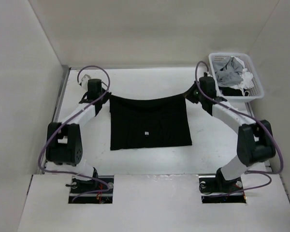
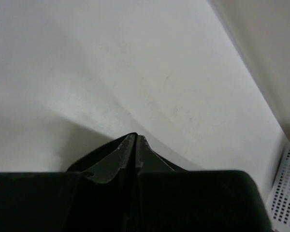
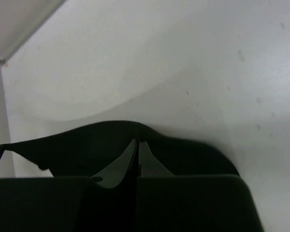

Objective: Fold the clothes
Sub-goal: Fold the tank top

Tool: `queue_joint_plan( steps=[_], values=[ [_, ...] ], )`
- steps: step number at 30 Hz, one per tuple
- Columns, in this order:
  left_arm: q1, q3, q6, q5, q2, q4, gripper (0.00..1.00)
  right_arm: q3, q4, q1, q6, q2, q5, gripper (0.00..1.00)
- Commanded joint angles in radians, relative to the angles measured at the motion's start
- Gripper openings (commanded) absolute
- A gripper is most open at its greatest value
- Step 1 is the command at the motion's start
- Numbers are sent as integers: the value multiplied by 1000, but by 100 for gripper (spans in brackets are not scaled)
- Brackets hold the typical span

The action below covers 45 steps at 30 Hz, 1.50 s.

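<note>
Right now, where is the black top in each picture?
Top view: the black top lies mid-table, its far corners pinched by the left gripper and right gripper.
Left wrist: only a dark bit beside the shut fingertips, bottom middle.
Right wrist: a dark band across the lower half.
Shared landmark: the white table.

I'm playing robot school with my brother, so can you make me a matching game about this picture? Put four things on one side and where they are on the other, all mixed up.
Things:
1. black top
2. white basket
3. left gripper
4. grey and white clothes

Places:
A. inside the basket
B. pinching the top's far left corner
C. far right corner of the table
D. spread out in the middle

Pairs: 1-D, 2-C, 3-B, 4-A.
</note>
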Motion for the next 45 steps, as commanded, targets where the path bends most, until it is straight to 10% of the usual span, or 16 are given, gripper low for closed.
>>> queue_joint_plan(
  steps=[1,18,36,45],
  values=[
    [11,209,25,-8,63,112,0,178,144,-42,23,70,-110,0],
    [72,-388,-9,64,-366,262,0,-402,294,-59,71,-297,-106,0],
    [115,-662,31,109,-427,307,9,-716,300,60,155,-325,-40,1],
    [163,-659,-2,121,-569,267,23,-723,251,59,117,-463,-17,49]
  ],
)
